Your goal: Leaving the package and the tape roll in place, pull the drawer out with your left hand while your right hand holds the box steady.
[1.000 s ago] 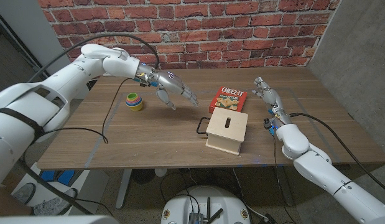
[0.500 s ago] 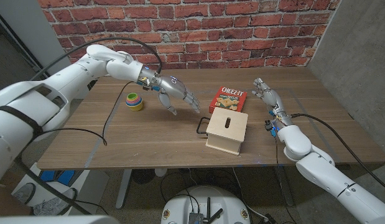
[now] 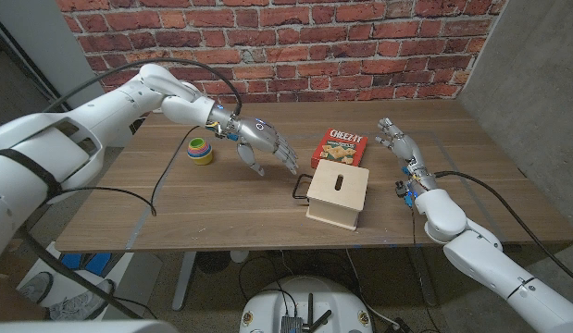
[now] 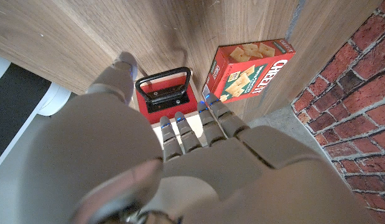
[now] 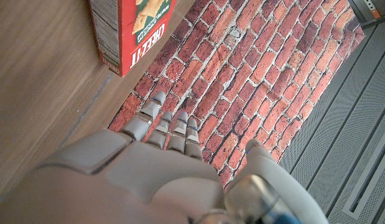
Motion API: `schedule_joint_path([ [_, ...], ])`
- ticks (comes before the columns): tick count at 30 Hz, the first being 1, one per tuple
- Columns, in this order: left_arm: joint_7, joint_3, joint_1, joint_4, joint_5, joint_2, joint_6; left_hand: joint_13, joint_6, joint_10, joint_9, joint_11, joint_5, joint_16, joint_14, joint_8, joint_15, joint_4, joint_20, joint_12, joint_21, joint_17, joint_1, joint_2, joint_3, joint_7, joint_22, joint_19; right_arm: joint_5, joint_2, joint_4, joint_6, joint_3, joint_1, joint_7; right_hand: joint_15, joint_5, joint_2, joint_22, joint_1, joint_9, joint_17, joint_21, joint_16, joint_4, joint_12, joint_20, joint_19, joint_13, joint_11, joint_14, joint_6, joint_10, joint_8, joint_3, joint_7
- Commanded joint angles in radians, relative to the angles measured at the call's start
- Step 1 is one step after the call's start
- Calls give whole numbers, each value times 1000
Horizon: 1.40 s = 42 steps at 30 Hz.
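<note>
The table [image 3: 221, 199] carries a wooden box [image 3: 339, 194], standing just in front of the Cheez-It package [image 3: 340, 148], the two close together. The box's drawer front has a black handle [image 3: 299, 188] on the side facing the left hand [image 3: 266, 141], which hovers near that handle, above the table, fingers [image 4: 212, 118] spread apart and holding nothing. The right hand [image 3: 398, 141] is off the box's other side, apart from it, fingers loosely apart, empty. The tape roll [image 3: 202, 150] sits well left of the box.
</note>
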Motion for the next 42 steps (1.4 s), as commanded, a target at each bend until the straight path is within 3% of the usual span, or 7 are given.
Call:
schedule_joint_path([
  [1, 220, 117, -54, 28, 132, -12, 27, 4, 6, 14, 3, 4, 1, 3, 10, 3, -175, 2, -115, 3, 1, 2, 11, 2, -7, 6, 3, -9, -9, -7, -22, -9, 11, -21, -5, 1, -3, 15, 5, 0, 4, 1, 2, 8, -9, -1, -3, 6, 2, 2, 6, 9, 10, 1, 2, -1],
  [18, 276, 185, -33, 0, 113, 7, 105, 4, 55, 56, 3, 5, 4, 5, 45, 15, -175, 1, -119, 8, 6, 3, 26, 22, -18, 5, 2, -5, -4, -17, -33, -11, 23, -29, 10, 0, -3, 16, 5, 0, 4, 0, 2, 8, -9, -1, -3, 6, 2, 2, 6, 10, 11, 1, 3, -2],
  [30, 351, 243, -42, 12, 151, -18, 122, 4, 72, 75, 3, 4, 6, 5, 62, 17, -176, 1, -121, 8, 4, 3, 36, 32, -22, 8, 3, -12, -15, -30, -58, -15, 40, -51, 5, 1, -4, 16, 5, -1, 4, 0, 2, 8, -9, -1, -3, 7, 2, 2, 7, 11, 10, 1, 3, -2],
  [42, 322, 257, -47, -2, 138, 0, 137, 4, 112, 114, 4, 5, 7, 6, 91, 24, -176, -1, -124, 11, 7, 3, 55, 48, -28, 5, 2, -10, -12, -17, -50, -5, 40, -53, 8, 1, -4, 18, 5, -1, 4, -1, 2, 9, -10, -1, -2, 7, 2, 1, 8, 12, 12, 1, 5, -2],
])
